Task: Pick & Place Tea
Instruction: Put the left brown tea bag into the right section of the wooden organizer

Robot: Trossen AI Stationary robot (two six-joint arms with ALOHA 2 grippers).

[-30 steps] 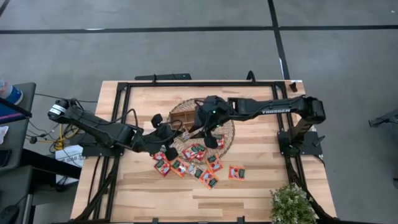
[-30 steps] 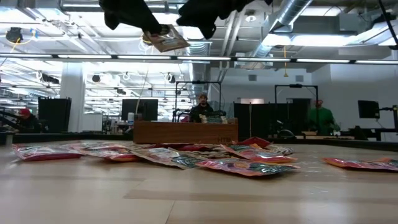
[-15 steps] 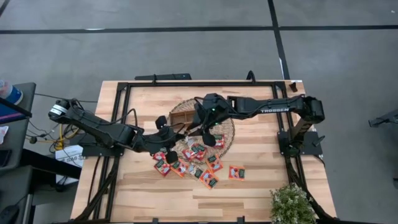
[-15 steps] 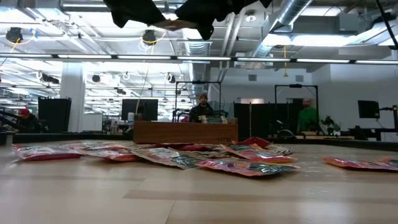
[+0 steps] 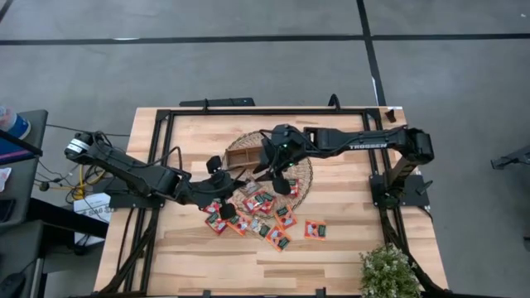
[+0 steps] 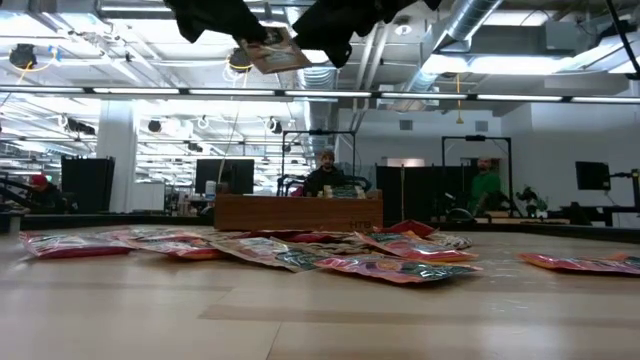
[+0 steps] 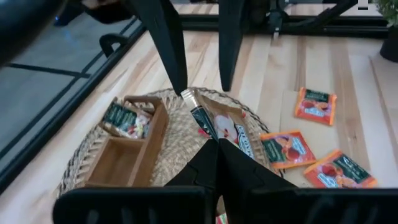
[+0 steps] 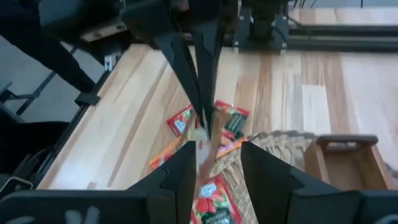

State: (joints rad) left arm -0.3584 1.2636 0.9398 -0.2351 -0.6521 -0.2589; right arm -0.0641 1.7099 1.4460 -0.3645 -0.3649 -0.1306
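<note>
One tan-brown tea sachet (image 7: 225,127) hangs in the air over the round woven mat (image 7: 180,152), with my left gripper (image 7: 217,149) shut on it. My right gripper (image 8: 216,165) is open, and its fingers (image 7: 169,46) stand on either side of the sachet's far end; whether they touch it I cannot tell. The brown wooden tray (image 7: 124,163) rests on the mat, with sachets (image 7: 127,119) in one end compartment. Several more sachets (image 5: 258,217) lie flat on the table near the mat. The low view shows the held sachet (image 6: 270,52) high above the table. My left gripper pinches the sachet's near end (image 7: 217,138) between its two shut fingers. The fingers come from the table's left, slanting downward. The sachet sticks out ahead of them, tilted and lifted clear of the mat and the tray.
A potted plant (image 5: 387,271) stands at the near right corner. Black frame rails (image 5: 161,165) run along the table's sides. One sachet (image 5: 315,229) lies apart to the right of the pile. People (image 6: 327,172) are in the room beyond the table.
My left gripper has rolled at the wrist without shifting its place. The sachet it holds went from slanted to nearly level and then back to slanted. My right gripper has stayed open beside it.
</note>
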